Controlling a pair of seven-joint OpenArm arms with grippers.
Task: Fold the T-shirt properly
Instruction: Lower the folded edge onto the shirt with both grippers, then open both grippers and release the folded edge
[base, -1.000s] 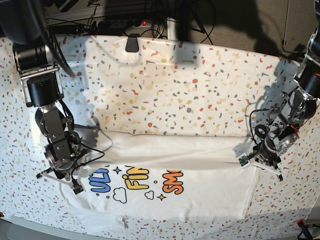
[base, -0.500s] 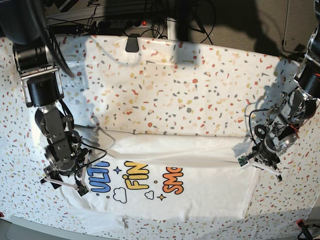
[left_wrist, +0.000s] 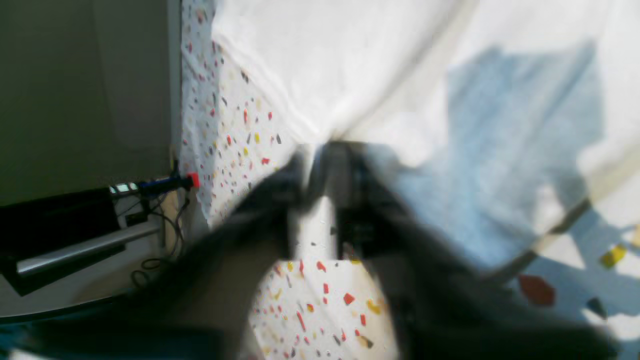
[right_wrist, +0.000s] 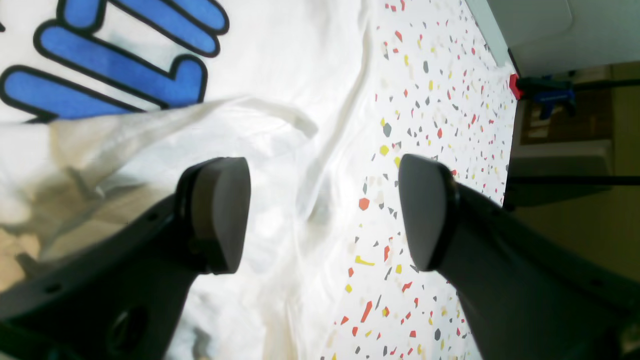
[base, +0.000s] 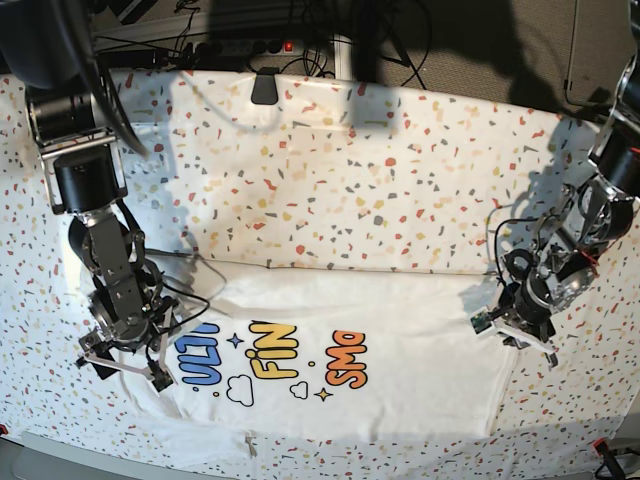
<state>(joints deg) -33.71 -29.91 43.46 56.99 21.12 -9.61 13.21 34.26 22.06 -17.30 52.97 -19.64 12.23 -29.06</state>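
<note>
1. Two grippers stand at opposite ends of the T-shirt (base: 330, 355), which lies folded into a wide band across the near part of the table cover (base: 350, 190), its print facing up.
2. The right gripper (right_wrist: 322, 212) has its jaws spread wide with nothing between them; below the gap lie rumpled white cloth and the speckled cover.
3. In the right wrist view, one of its fingers (right_wrist: 220, 220) hangs over a loose fold of the shirt, beside the blue letters (right_wrist: 115, 65) of the print.
4. In the base view, the right gripper (base: 120, 355) sits at the shirt's printed end, just beside the word in blue.
5. The left gripper (base: 515, 325) sits at the shirt's plain end, at the corner of the fold.
6. The left wrist view is blurred: the left gripper (left_wrist: 322, 150) shows a narrow gap between dark fingers (left_wrist: 360, 200) at the cloth's edge, and I cannot tell whether it grips the cloth.
</note>
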